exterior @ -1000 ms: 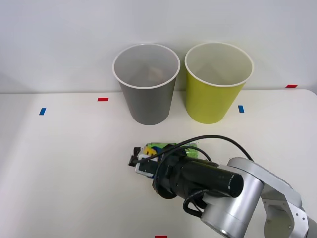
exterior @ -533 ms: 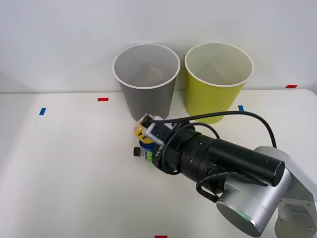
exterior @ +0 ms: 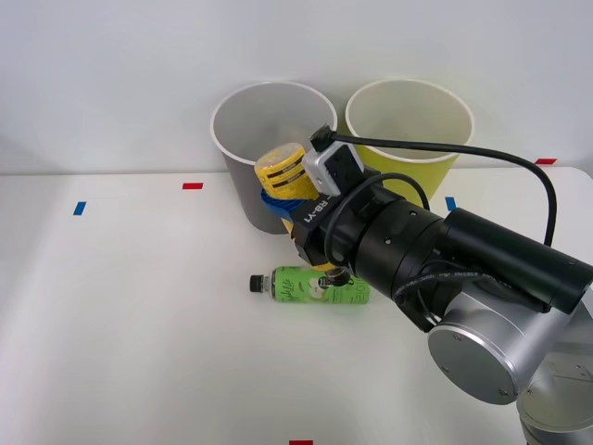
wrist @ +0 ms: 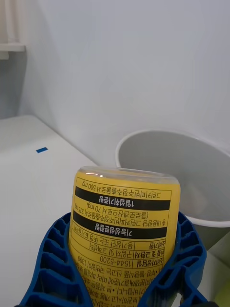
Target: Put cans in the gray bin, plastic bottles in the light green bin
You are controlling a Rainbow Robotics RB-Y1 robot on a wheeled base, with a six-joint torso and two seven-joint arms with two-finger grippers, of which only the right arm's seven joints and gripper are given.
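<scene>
My right gripper (exterior: 283,197) is shut on the yellow-labelled plastic bottle (exterior: 281,166) and holds it in the air, in front of the gray bin (exterior: 243,190) at rim height. In the wrist view the blue fingers (wrist: 56,254) clasp the bottle (wrist: 124,211) on both sides, base end forward, with the gray bin's white inside (wrist: 177,163) just beyond. The green-labelled plastic bottle (exterior: 320,287) lies on its side on the table, black cap pointing left, below the arm. The light green bin (exterior: 437,174) stands right of the gray one. No cans are in sight.
The white table (exterior: 130,315) carries small tape marks: red (exterior: 192,185) and blue (exterior: 79,208) at the left, blue (exterior: 450,203) and red (exterior: 545,160) at the right. A black cable (exterior: 445,146) arcs over the arm in front of the light green bin.
The gripper has risen from the table with the yellow bottle and moved back toward the gray bin. The green bottle, earlier under the arm, now lies uncovered on the table.
</scene>
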